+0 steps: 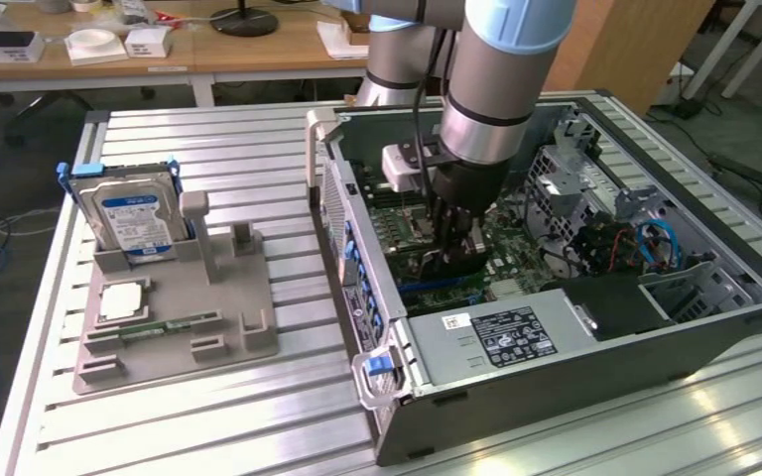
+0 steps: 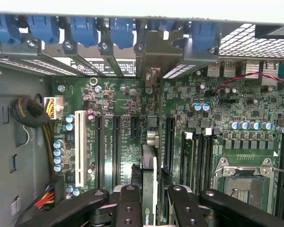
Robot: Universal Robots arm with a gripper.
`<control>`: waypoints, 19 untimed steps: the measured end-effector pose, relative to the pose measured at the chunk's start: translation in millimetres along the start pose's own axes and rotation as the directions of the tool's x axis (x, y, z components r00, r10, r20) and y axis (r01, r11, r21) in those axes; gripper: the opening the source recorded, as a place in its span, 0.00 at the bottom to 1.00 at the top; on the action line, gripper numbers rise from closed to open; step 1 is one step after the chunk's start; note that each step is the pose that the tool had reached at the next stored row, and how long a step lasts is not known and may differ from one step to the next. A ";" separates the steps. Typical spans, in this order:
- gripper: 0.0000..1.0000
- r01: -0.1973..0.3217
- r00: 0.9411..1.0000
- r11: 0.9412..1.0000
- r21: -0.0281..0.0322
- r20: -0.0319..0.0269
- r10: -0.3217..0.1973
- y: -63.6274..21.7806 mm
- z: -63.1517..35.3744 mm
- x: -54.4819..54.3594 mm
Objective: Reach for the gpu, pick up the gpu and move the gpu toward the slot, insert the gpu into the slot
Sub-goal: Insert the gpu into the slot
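Gpu (image 2: 149, 189) stands edge-on over the motherboard (image 2: 217, 109) slots, pinched between the jaws inside the computer case (image 1: 698, 327).

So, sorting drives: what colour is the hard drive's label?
Blue and white, on the hard drive in the grey stand; exterior view shows it best.

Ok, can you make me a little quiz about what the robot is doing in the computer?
1. True or false: the gripper holds the gpu inside the computer case.
2. What stands upright in the grey holder outside the case? A) a hard drive B) a mug C) a screwdriver
3. Fill in: the hard drive's label is ____.
Key: 1 true; 2 A; 3 blue.
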State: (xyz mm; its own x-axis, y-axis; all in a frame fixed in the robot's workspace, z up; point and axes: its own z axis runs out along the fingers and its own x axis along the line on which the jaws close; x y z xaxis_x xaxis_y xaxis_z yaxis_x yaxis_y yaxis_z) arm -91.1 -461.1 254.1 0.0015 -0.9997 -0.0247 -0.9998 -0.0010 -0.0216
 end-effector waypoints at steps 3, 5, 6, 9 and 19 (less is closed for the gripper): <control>0.26 0.000 1.000 1.000 0.000 0.000 0.000 0.3 1.4 0.1; 0.26 0.000 1.000 1.000 0.000 0.000 0.000 0.5 3.5 0.1; 0.26 0.000 1.000 1.000 0.000 0.000 0.000 0.5 4.0 0.1; 0.26 0.000 1.000 1.000 -0.001 0.000 0.000 0.5 4.0 0.1; 0.26 0.000 1.000 1.000 -0.001 -0.001 0.000 0.6 8.8 0.3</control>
State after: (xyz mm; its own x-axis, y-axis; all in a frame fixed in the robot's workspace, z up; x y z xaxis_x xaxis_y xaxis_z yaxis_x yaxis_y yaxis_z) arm -91.6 -461.2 245.3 0.0017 -0.9997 -0.0240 -0.9998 -0.0012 -0.0208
